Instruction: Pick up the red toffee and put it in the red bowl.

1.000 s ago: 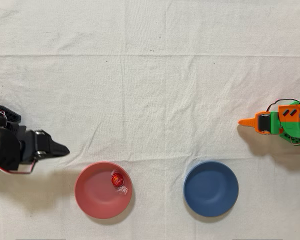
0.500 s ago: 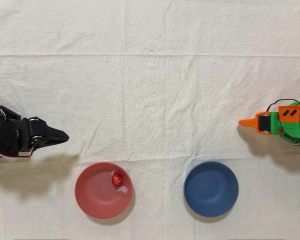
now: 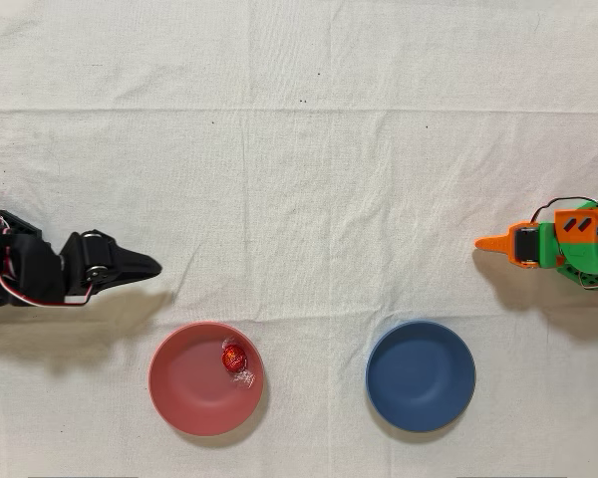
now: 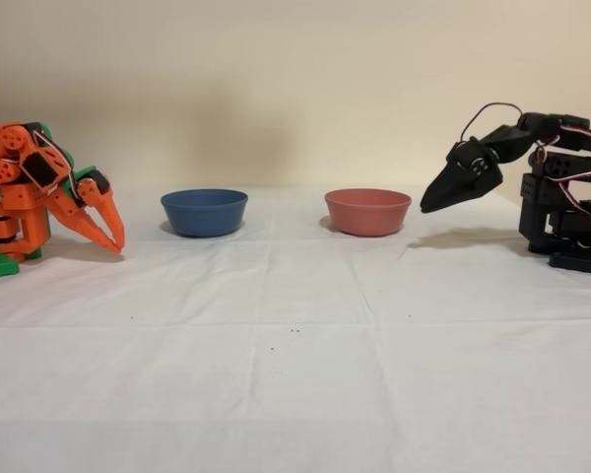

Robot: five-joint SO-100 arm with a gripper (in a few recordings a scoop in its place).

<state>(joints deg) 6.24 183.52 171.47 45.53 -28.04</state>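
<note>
The red toffee (image 3: 234, 358) lies inside the red bowl (image 3: 184, 383), near its upper right rim in the overhead view. From the side, the red bowl (image 4: 367, 211) hides the toffee behind its wall. My black gripper (image 3: 151, 266) is shut and empty, pointing right, up and to the left of the bowl in the overhead view. In the fixed view the gripper (image 4: 429, 203) hangs above the cloth just right of the bowl, tip angled down.
A blue bowl (image 3: 421, 374) sits to the right of the red one in the overhead view, and the blue bowl (image 4: 204, 211) is at the left in the fixed view. The idle orange arm (image 3: 553, 244) stands at the far right edge. White cloth (image 3: 309, 179) covers the table.
My gripper has shifted right and come down a little from the left edge, stretching out flatter. The toffee and both bowls have not moved.
</note>
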